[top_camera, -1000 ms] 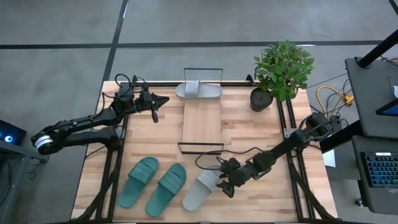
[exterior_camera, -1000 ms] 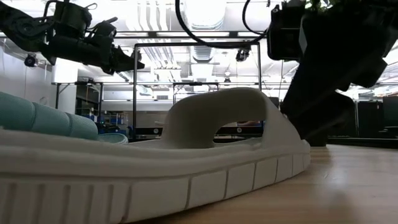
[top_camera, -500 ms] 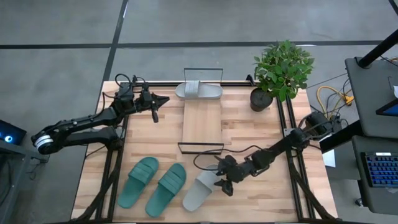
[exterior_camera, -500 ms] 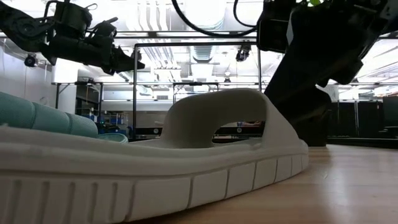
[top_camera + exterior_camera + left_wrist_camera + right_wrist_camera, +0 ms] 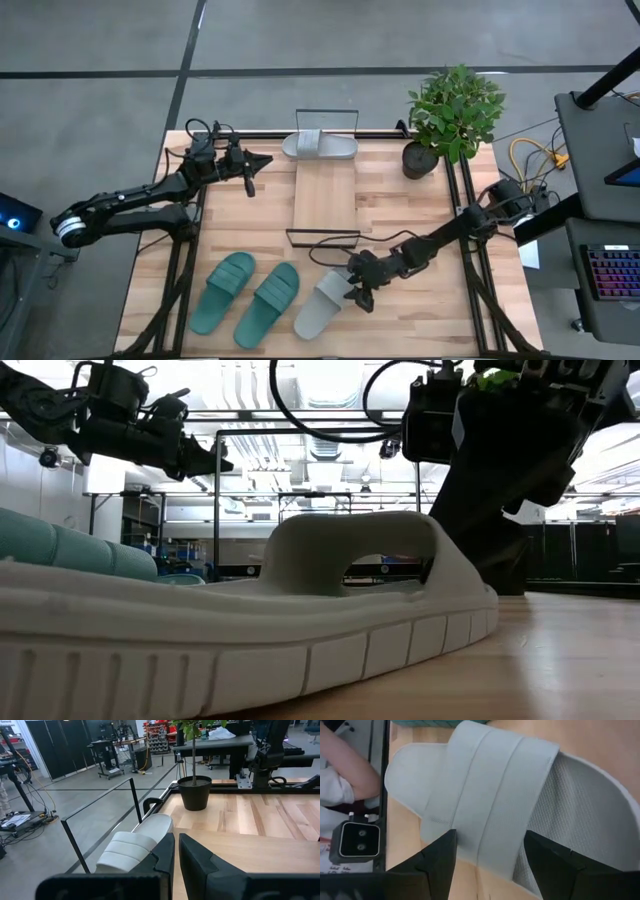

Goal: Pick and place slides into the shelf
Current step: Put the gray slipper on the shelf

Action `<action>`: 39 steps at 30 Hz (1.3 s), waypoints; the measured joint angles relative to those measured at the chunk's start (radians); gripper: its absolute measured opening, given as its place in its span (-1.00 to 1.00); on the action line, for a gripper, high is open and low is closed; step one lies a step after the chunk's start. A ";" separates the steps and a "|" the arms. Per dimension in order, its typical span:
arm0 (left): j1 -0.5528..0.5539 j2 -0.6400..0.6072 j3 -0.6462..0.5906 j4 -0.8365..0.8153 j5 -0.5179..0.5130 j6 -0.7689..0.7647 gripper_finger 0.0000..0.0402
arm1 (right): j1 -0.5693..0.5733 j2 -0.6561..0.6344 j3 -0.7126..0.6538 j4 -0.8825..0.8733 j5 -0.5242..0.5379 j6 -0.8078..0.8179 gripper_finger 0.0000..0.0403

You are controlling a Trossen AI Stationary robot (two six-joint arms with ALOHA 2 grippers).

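Note:
A pale grey slide [image 5: 320, 306] lies sole down near the table's near edge, and it fills the low view [image 5: 300, 630]. My right gripper [image 5: 356, 291] is open just above its ribbed strap [image 5: 490, 805], one finger on the toe side and one on the heel side. Two teal slides [image 5: 245, 298] lie side by side to the left of it. A second grey slide [image 5: 319, 146] lies across the far end of the shelf [image 5: 325, 195]. My left gripper [image 5: 254, 163] hovers shut, left of the shelf's far end. My right gripper comes down on the near grey slide slanting from above and from the table's right, with its fingers [image 5: 442, 852] across the strap [image 5: 485, 845]. The slide lies flat on the table. Whether the fingers touch the strap, I cannot tell.
A potted plant [image 5: 452, 115] stands at the table's far right corner. A small camera [image 5: 359, 840] sits at the near edge, and beyond it is a person's arm in a white sleeve [image 5: 342, 775]. Bare wood lies right of the shelf.
My right gripper has moved a little toward the table's left, closing in over the near grey slide's strap. The slides have stayed put.

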 joint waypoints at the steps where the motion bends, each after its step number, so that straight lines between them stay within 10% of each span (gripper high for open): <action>1: 0.000 0.000 0.000 0.001 0.000 0.000 -0.95 | -0.003 0.000 -0.001 0.003 -0.010 0.000 0.10; 10: 0.000 0.000 0.000 0.002 0.000 0.000 -0.95 | -0.004 0.004 -0.006 0.058 -0.061 -0.027 -0.03; 23: 0.000 0.000 0.000 0.002 0.000 0.000 -0.95 | -0.004 0.003 -0.006 0.058 -0.068 -0.147 -0.91; 39: -0.001 0.000 0.000 0.007 0.000 -0.001 -0.95 | -0.004 -0.127 0.096 -0.020 -0.122 -0.341 -0.94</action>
